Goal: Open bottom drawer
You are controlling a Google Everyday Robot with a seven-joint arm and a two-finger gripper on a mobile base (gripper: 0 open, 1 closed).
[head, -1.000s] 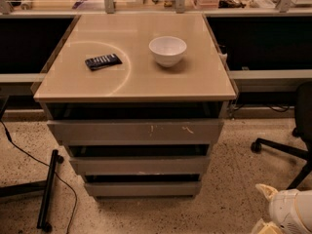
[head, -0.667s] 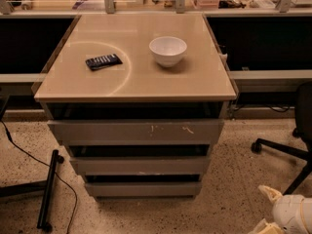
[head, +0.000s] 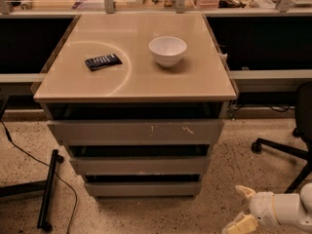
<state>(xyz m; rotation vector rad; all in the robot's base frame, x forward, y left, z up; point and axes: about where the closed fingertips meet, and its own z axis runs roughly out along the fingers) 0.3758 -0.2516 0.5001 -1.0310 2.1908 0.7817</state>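
The tan-topped cabinet (head: 136, 84) has three plain grey drawer fronts. The bottom drawer (head: 143, 188) is the lowest and shortest front, just above the floor, and looks closed. Above it are the middle front (head: 141, 165) and the tall front with white scratches (head: 136, 131). My gripper (head: 241, 208) is at the bottom right, low over the floor, to the right of and a little below the bottom drawer, apart from it. Its two cream fingertips (head: 245, 191) stand spread apart with nothing between them.
A white bowl (head: 167, 50) and a dark remote (head: 103, 61) lie on the cabinet top. An office chair base (head: 287, 152) stands at the right. A black stand leg (head: 48, 189) and cable (head: 19, 152) lie on the speckled floor at the left.
My gripper has shifted slightly down and to the left at the lower right corner. The cabinet and its drawers have not moved.
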